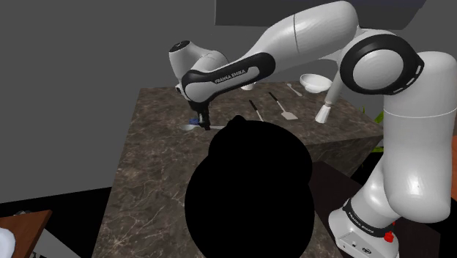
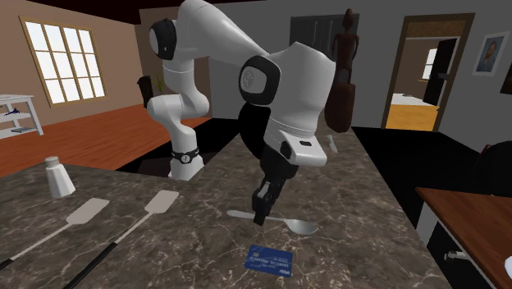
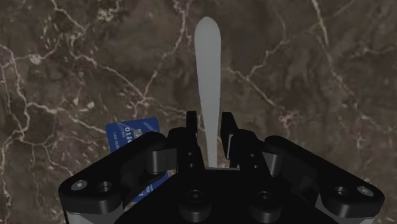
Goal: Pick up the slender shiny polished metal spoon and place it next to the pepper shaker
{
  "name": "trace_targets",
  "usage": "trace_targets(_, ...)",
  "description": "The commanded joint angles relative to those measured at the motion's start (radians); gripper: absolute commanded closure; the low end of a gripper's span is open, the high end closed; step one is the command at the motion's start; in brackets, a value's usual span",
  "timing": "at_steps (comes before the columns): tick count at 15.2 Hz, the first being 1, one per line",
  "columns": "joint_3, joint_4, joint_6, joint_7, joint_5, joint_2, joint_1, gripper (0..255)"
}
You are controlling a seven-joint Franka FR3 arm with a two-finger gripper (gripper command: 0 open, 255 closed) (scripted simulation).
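Two black fingers [image 3: 191,127] of my gripper [image 3: 210,118] stand either side of the handle of the grey spoon [image 3: 208,70], which lies flat on the dark marble counter [image 3: 305,76]. A blue card [image 3: 130,137] lies just beside it. Farther off, beyond two spatulas [image 2: 161,203], the white shaker [image 2: 59,176] stands well apart from the spoon.

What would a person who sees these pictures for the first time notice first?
The black two-finger gripper is down on the dark veined stone counter, still partly open around the handle of a slender grey spoon that lies flat there. A small blue card lies close beside it. In the shoulder view, a large round black shape hides the counter's near part.
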Motion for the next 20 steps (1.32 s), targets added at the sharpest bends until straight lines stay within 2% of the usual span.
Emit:
trace_targets(1,0.001,0.017,-0.024,-0.006,0.003,-0.008,0.001,255)
trace_targets(20,0.008,0.198,-0.248,-0.056,0.022,-0.057,0.009,255)
